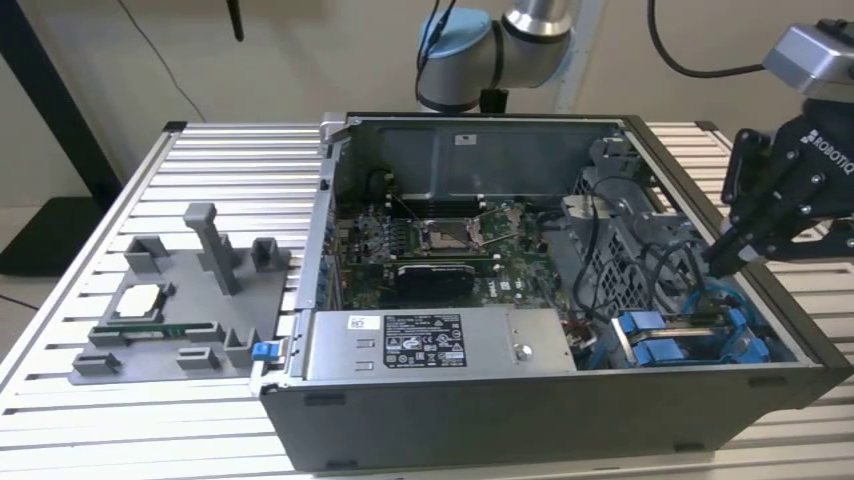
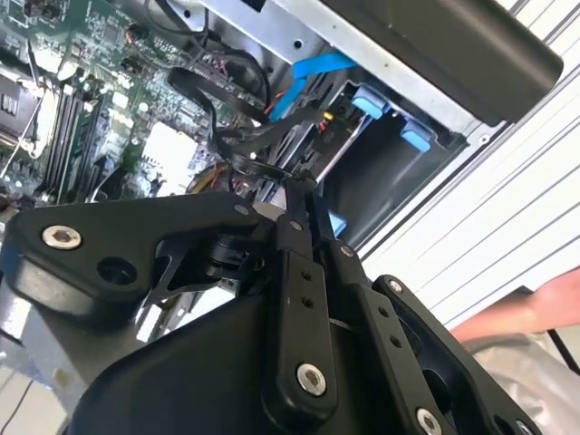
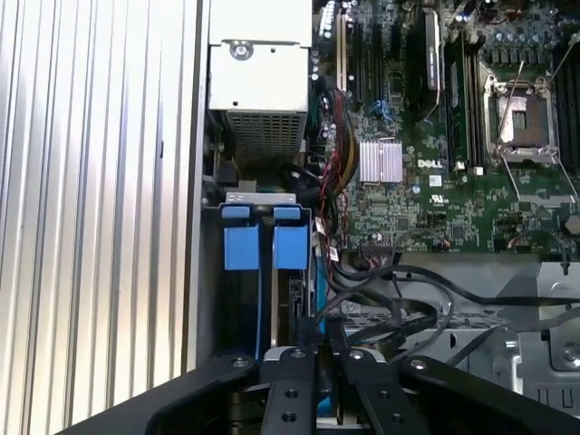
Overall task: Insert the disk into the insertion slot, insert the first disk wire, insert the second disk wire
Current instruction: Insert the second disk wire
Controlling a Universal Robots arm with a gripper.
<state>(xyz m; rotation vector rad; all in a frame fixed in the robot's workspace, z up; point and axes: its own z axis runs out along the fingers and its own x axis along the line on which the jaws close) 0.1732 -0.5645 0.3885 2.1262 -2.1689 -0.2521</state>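
The black end effector [image 1: 731,262] hung over the grey sheet-metal insertion slot with bright blue plastic tabs [image 1: 687,338], inside the open grey computer case [image 1: 534,420] on the ribbed metal worktop [image 1: 80,260]. Its fingers [image 3: 299,362] were pressed together. The blue-framed silver disk [image 3: 292,299] sat within that slot.

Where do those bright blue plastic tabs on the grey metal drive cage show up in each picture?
Exterior view: the bright blue plastic tabs sit in the open computer case's corner at the exterior view's right.
Second wrist view: the tabs lie just under the case's dark rim, beside a blue flat cable.
First wrist view: the tabs lie between the case wall and the black cables.
Shared landmark: the green motherboard.
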